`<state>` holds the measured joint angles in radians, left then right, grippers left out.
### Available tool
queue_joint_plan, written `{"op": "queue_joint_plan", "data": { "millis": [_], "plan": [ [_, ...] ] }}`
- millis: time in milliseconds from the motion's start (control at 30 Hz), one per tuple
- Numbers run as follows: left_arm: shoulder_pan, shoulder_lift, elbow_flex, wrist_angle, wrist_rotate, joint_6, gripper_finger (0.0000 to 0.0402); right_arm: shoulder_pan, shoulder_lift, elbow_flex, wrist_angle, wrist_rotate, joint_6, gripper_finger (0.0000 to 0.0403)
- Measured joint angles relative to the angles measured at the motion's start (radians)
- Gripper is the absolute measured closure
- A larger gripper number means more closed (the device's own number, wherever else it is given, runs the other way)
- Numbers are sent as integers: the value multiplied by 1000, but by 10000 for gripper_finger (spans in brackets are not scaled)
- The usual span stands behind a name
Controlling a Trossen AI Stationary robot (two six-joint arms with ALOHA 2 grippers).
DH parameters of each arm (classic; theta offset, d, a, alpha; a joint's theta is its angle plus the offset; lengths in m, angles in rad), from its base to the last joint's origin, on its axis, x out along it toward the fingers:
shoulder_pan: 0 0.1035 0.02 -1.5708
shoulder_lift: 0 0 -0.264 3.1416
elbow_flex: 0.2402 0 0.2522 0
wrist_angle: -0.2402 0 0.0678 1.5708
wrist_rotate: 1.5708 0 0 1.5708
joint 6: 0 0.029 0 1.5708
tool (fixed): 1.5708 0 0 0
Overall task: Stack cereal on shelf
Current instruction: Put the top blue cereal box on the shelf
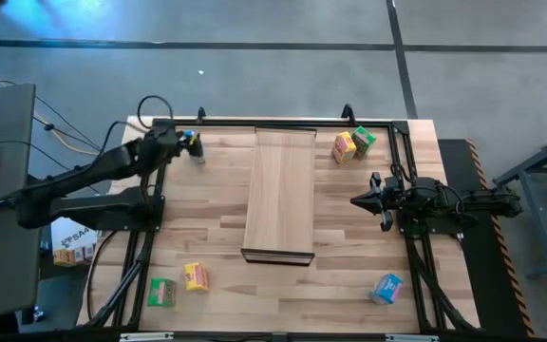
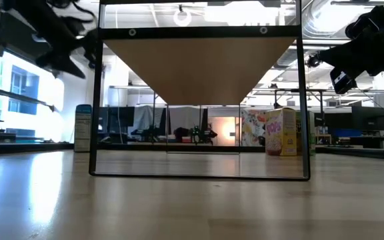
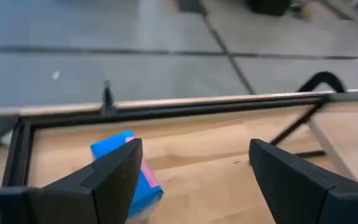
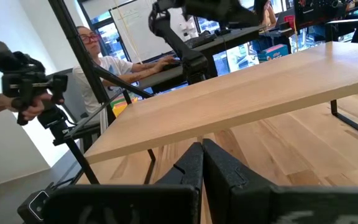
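Left claw (image 1: 195,145) open over blue cereal (image 3: 127,168)

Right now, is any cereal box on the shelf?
No, from above the shelf is bare; all six boxes sit on the table around it.

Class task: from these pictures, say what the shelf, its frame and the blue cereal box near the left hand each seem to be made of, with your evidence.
Shelf: pale wood, matt, with visible grain lines; the front edge is dark.
Frame: thin black bars, probably painted metal.
Blue box: likely printed cardboard, with sharp folded edges and a pink patch; the finish is hard to judge. The open left hand hovers by it.
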<state>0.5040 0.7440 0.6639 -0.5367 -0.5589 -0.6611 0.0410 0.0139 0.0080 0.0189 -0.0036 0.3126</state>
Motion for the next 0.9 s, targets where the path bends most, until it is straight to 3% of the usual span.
{"op": "queue_joint_plan", "data": {
  "millis": [233,400,567,900],
  "plan": [
    [154,241,192,-84,33,1,112,0,0,0,0,0,0,402],
    [220,368,299,-263,61,-87,112,0,0,0,0,0,0,402],
    [248,412,286,-308,142,-264,112,0,0,0,0,0,0,402],
    [312,455,219,-299,212,-306,112,0,0,0,0,0,0,402]
  ]
}}
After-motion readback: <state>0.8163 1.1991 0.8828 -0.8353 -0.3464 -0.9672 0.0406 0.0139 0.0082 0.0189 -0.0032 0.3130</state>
